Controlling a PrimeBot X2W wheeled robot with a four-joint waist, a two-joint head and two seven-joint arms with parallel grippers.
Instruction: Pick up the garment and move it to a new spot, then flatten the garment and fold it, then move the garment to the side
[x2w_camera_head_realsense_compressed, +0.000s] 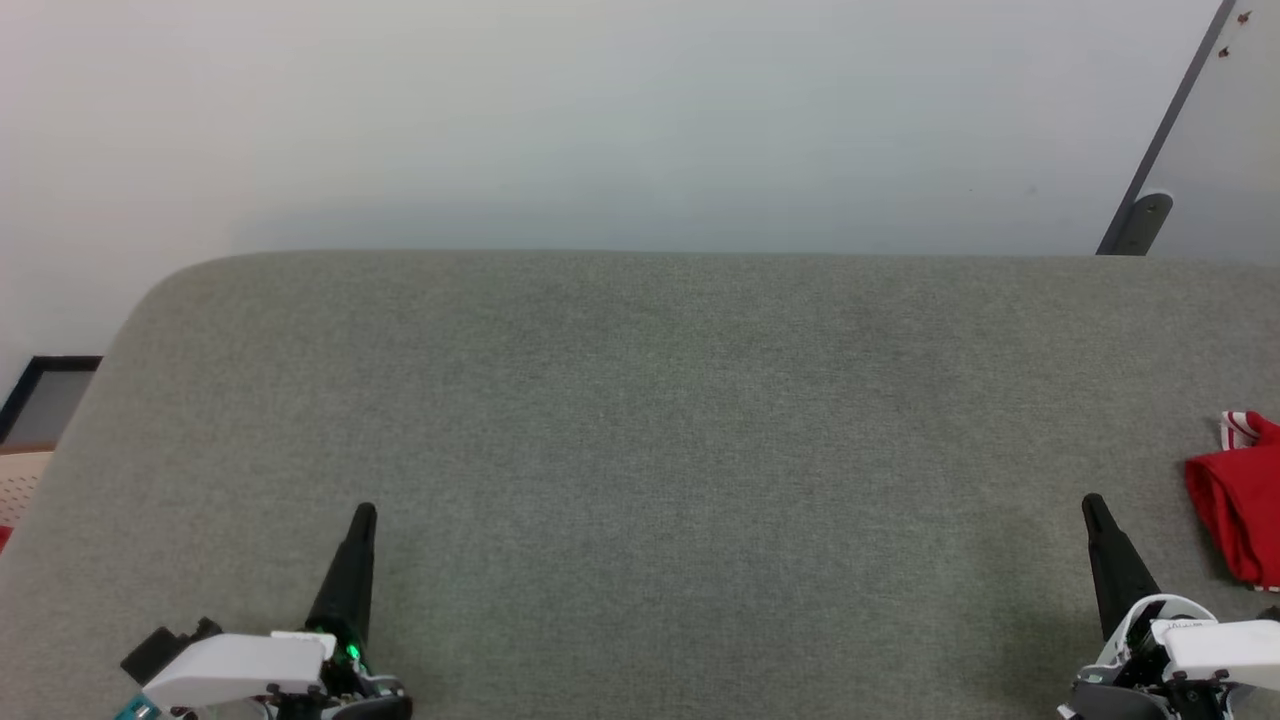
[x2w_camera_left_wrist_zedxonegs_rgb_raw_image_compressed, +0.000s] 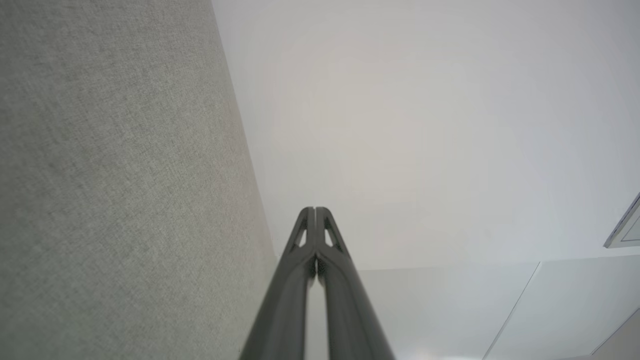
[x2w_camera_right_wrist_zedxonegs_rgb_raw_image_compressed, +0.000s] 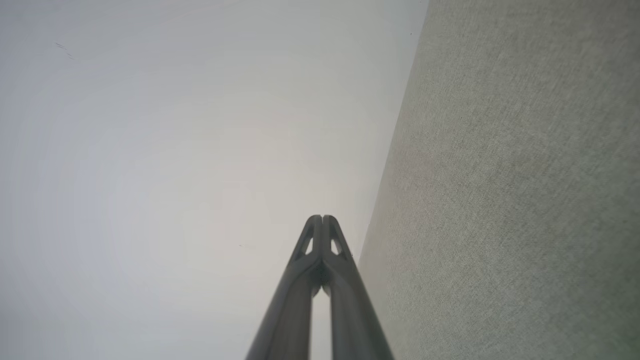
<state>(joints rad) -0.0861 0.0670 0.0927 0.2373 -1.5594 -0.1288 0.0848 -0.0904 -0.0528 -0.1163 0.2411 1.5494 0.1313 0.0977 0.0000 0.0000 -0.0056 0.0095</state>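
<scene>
Right pincer (x2w_camera_head_realsense_compressed: 1093, 503), pressed together, empty, near red garment (x2w_camera_head_realsense_compressed: 1235, 505) on its right; left pincer (x2w_camera_head_realsense_compressed: 365, 512) pressed together.

No legible writing — nothing here can be read.
In the head view a faint line of small print (x2w_camera_head_realsense_compressed: 1183, 626) sits on the white housing (x2w_camera_head_realsense_compressed: 1215, 645) behind the right tool (x2w_camera_head_realsense_compressed: 1094, 505) — too small and blurred to make out as letters, numbers or a brand.
</scene>
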